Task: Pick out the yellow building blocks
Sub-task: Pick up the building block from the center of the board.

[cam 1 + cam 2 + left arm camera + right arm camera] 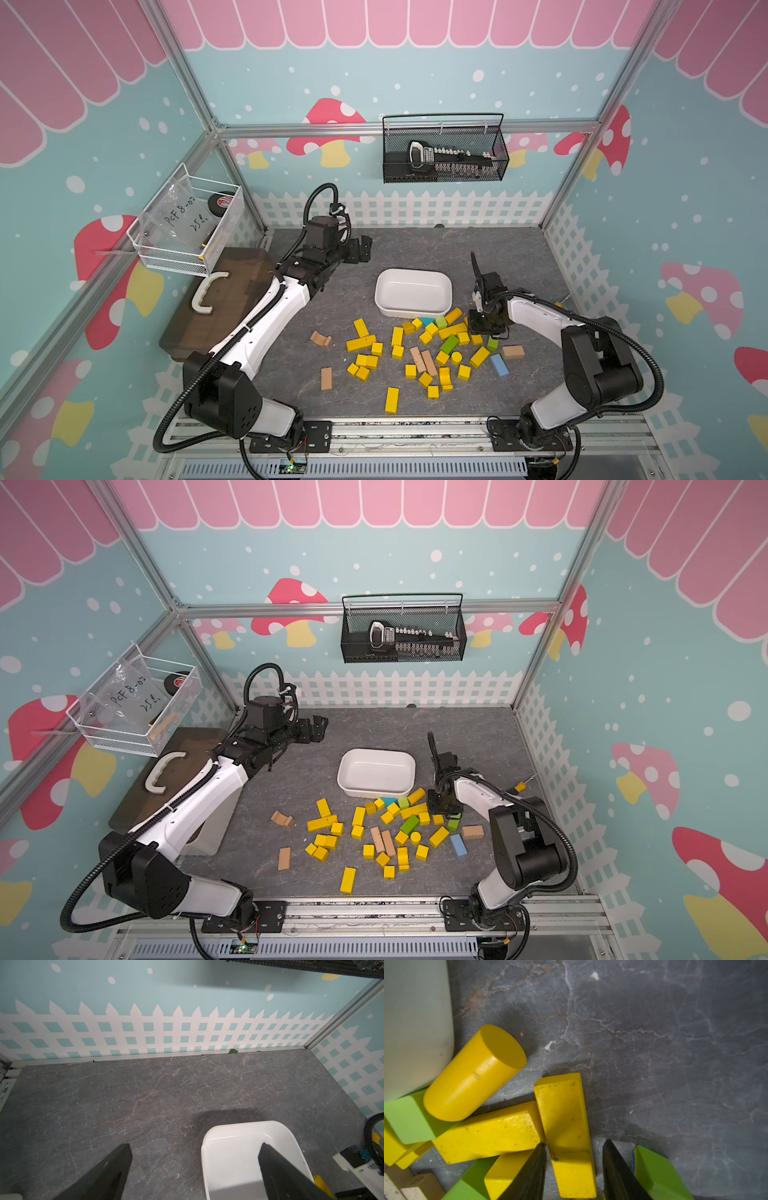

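Observation:
Several yellow building blocks (360,343) (321,823) lie scattered on the grey table in front of a white dish (411,271) (376,751), which holds nothing. My right gripper (484,328) (444,808) is down at the right end of the pile. In the right wrist view it (575,1141) straddles a flat yellow bar (566,1118), with a strip of table showing beside each finger. A yellow cylinder (473,1076) leans by the dish wall (415,1022). My left gripper (361,249) (195,1145) hangs open at the back left, with nothing in it, high above the table.
Tan blocks (326,378), green blocks (449,344) (658,1172) and a blue block (499,365) are mixed among the yellow ones. A brown case (224,299) lies at the left under a white wire basket (187,224). A black basket (444,149) hangs on the back wall.

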Motion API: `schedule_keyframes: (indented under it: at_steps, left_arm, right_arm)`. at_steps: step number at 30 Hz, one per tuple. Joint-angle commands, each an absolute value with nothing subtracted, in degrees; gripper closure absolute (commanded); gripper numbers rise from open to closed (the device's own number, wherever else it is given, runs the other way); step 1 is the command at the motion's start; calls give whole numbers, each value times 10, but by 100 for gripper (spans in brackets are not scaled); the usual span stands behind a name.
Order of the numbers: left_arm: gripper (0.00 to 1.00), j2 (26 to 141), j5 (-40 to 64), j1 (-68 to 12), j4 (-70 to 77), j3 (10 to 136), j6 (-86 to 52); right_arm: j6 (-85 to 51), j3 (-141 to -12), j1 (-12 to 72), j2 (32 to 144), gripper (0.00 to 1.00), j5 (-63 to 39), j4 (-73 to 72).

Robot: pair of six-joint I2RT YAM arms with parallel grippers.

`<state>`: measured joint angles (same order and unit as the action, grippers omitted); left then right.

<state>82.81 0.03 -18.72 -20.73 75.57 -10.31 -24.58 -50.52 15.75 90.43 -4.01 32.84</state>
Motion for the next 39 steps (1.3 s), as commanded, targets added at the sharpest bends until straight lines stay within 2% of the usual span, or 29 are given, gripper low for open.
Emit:
schedule_keyframes:
  at_steps: [1,8,17,32,39]
  left_arm:
    - [0,828,12,-182,-201,758,-113]
    - [0,830,14,-180,-201,759,-114]
    - [0,830,16,-177,-201,758,-115]
    - [0,828,23,-172,-201,758,-123]
    - [0,843,58,-158,-200,764,-139]
  right_arm:
    - [-258,-476,159,924,57,-20,327]
    - [-276,-467,159,893,60,36,341]
    - [-278,-463,159,879,65,40,343]
    - [-264,-487,159,821,94,58,354]
    - [-238,-518,159,772,100,27,362]
